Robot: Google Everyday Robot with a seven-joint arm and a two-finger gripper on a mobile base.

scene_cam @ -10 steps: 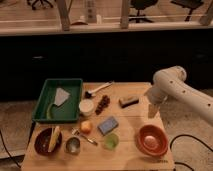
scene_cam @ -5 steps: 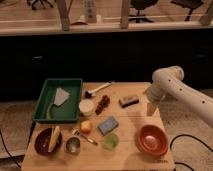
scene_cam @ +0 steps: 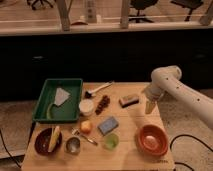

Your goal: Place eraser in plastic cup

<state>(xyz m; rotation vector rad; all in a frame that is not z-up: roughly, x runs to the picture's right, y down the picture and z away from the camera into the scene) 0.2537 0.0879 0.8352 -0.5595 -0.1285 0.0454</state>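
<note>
a wooden worktop [scene_cam: 130, 120] seen from above and in front, with a white robot arm reaching in from the right. the task has hardly begun. the eraser [scene_cam: 129, 100], a small block with a tan top over a dark base, lies flat on the worktop near the back right, untouched. the plastic cup [scene_cam: 111, 141], translucent light green, stands upright near the front edge, well apart from the eraser, and nothing shows inside it.

the claw [scene_cam: 149, 106] hangs just to the right of the eraser, pointing down at the worktop. its fingers are spread and nothing is between them. it is not touching the eraser.

judging from this, every step is left: move over the eraser, pinch it, lift it, carry it forward and left past the blue-grey pad [scene_cam: 108, 125], and drop it into the cup.

also on the worktop are a green tray [scene_cam: 47, 102] at the left, an orange bowl [scene_cam: 152, 140] at the front right, an orange fruit [scene_cam: 86, 126] and a metal cup [scene_cam: 73, 145].

compared with a second ago, the arm has shifted only slightly, edging a little to the left, toward the eraser. the claw was spread then too. the eraser, the cup and the other things lie where they lay.
</note>
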